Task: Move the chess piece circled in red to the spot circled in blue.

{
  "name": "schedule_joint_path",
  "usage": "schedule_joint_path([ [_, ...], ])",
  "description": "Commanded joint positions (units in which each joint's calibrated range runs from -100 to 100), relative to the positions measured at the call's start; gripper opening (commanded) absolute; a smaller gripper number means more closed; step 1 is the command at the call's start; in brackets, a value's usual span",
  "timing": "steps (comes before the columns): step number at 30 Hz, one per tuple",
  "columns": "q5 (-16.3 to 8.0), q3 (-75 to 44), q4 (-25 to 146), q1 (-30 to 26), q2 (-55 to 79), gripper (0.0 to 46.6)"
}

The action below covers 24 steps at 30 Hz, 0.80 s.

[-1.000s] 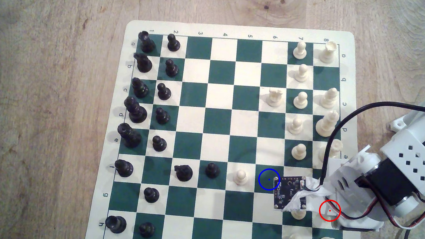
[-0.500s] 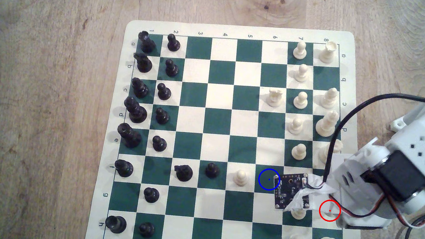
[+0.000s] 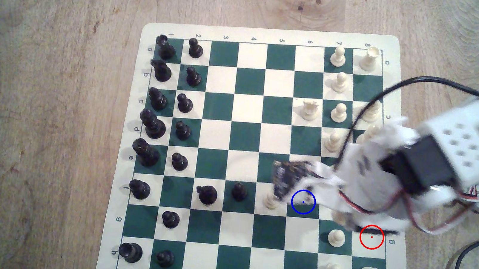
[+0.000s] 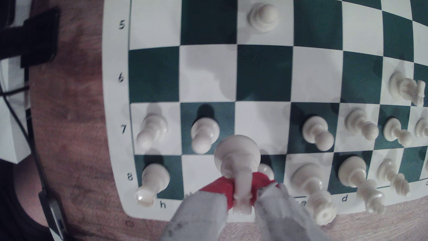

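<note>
The arm's red-padded tool point(image 4: 240, 192) is clamped on the small cream-white plastic knight point(image 4: 238, 160), holding it clear of the board, its round base facing down above the squares of rows 7 and 8. In the exterior view the blurred white arm point(image 3: 400, 165) reaches over the green-and-cream vinyl chessboard point(image 3: 271, 33) from that view's right. The dark green square ringed in blue point(image 3: 303, 201) lies just beside a cream pawn point(image 3: 270, 201). Beyond spreads the wooden surface point(image 3: 51, 75).
</note>
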Motion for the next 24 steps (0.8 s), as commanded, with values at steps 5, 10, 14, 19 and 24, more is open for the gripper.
schedule_joint_path([
  [5,1.1,0.2,-10.3,4.8,3.7,0.3],
  [10,1.1,3.3,-14.2,4.6,5.2,0.3],
  [14,1.4,5.5,-16.7,4.8,6.8,0.3],
  [19,2.1,6.6,-18.0,6.6,9.1,0.3],
  [24,2.1,7.9,-20.0,6.9,9.7,0.3],
])
